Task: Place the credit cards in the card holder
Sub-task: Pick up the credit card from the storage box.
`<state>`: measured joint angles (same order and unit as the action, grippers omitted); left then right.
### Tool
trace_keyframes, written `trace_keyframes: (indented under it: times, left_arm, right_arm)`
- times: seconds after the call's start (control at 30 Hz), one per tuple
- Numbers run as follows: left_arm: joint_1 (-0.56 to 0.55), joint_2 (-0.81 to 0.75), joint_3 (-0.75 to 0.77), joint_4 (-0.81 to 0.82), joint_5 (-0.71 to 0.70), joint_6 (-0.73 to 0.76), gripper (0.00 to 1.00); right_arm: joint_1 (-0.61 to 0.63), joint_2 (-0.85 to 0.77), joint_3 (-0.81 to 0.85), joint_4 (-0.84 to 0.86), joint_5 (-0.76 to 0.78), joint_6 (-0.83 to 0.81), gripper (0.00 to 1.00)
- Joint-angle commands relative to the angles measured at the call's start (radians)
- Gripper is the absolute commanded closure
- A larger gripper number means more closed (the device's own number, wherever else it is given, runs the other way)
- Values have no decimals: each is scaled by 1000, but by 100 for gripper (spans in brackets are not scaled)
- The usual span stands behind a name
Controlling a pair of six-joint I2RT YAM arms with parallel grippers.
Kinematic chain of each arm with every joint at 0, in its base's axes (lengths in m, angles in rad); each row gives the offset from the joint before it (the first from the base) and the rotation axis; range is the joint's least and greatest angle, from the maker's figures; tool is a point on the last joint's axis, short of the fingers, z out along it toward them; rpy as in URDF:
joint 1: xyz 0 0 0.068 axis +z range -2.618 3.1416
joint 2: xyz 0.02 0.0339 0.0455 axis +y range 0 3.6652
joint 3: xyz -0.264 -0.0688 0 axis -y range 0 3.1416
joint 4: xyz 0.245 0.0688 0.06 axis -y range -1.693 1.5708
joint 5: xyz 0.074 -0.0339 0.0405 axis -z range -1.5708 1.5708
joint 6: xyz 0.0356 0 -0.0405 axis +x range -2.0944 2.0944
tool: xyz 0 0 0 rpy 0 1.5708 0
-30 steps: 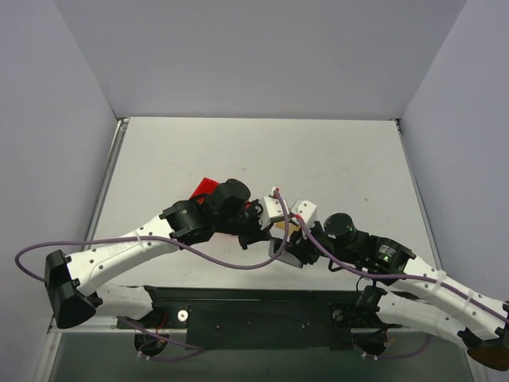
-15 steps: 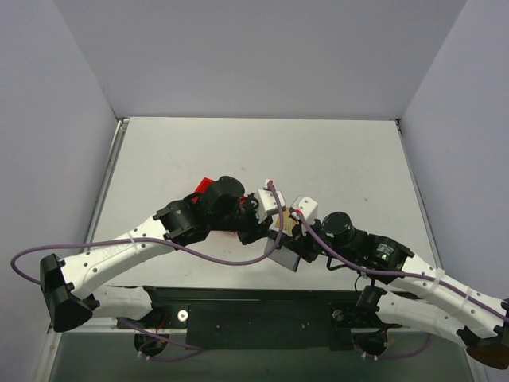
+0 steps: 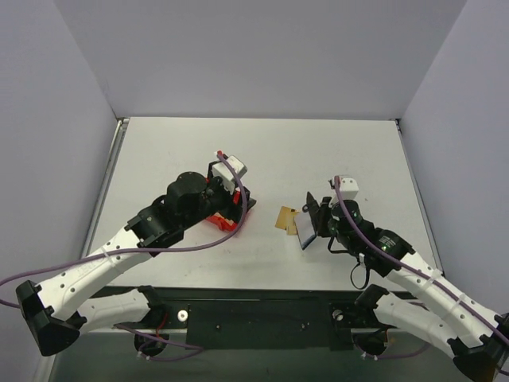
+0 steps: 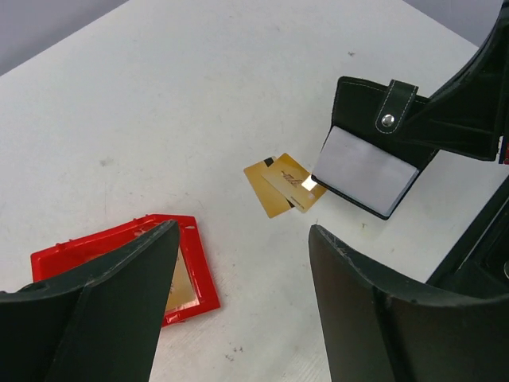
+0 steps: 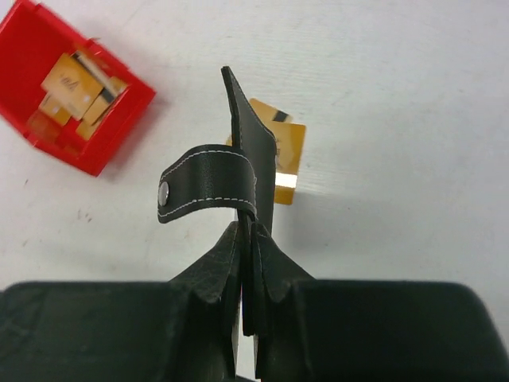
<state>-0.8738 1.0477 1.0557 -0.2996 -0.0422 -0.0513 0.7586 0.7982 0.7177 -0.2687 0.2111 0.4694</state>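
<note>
My right gripper (image 5: 248, 263) is clamped on the card holder (image 5: 250, 151) (stood on edge, strap out), toward the table's (image 3: 358, 151) near edge, right of centre. Two credit cards (image 4: 282, 185) lie just beside it on its left. Farther left, my left gripper (image 4: 242, 239) hangs open above the red bin (image 4: 95, 243), which holds more cards (image 5: 79, 79).

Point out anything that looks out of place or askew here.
Two gold cards lie loose on the table, overlapping crookedly, next to the wallet rather than in it. The right hand pinches the wallet upright, its snap strap hanging unfastened. More cards sit jumbled in the red bin.
</note>
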Motion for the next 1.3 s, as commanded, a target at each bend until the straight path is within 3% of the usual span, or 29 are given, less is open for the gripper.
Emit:
trace_keyframes:
  times: [0.0, 0.23, 0.47, 0.8, 1.07, 1.13, 1.23, 1.27]
  left_arm:
    - [13, -2, -17, 85, -59, -68, 24]
    - [19, 43, -42, 119, -58, -101, 24]
    - [19, 69, -59, 143, -22, -111, 24]
    - [25, 95, -66, 159, 10, -111, 24]
    - [32, 109, -68, 165, 21, -104, 24]
    - [30, 113, -66, 165, 24, -102, 24]
    - [33, 123, -65, 163, 30, -96, 24]
    - [33, 126, -63, 162, 31, -97, 24]
  right_arm:
    - [-61, -10, -40, -3, 129, 146, 100]
    - [-156, 22, -83, -3, 195, 182, 100]
    - [-254, 13, -181, 132, 62, 192, 100]
    - [-289, 10, -265, 243, -26, 163, 100]
    - [-297, 51, -242, 180, 60, 144, 100]
    - [-298, 64, -225, 154, 80, 146, 94]
    - [-300, 81, -219, 140, 94, 155, 68]
    - [-303, 88, -219, 137, 100, 163, 65]
